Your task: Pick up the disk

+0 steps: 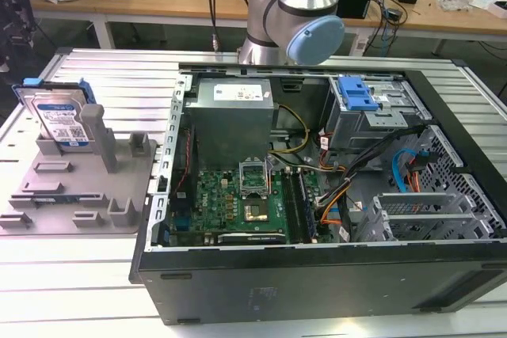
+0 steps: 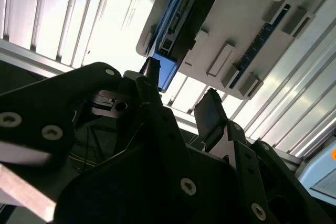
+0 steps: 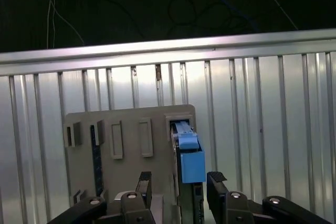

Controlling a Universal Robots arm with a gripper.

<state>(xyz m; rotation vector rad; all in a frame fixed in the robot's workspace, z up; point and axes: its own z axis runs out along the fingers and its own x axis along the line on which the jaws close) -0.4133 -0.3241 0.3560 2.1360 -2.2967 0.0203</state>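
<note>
The disk (image 1: 62, 120) stands on edge in the grey tray (image 1: 91, 180), at about 9 o'clock from the open computer case (image 1: 317, 275) on the ribbed metal surface (image 1: 103, 77) in the exterior view. In the first wrist view the gripper (image 3: 180, 179) is open and empty, its fingers (image 3: 144, 182) spread apart with the disk's blue end seen between them.
</note>
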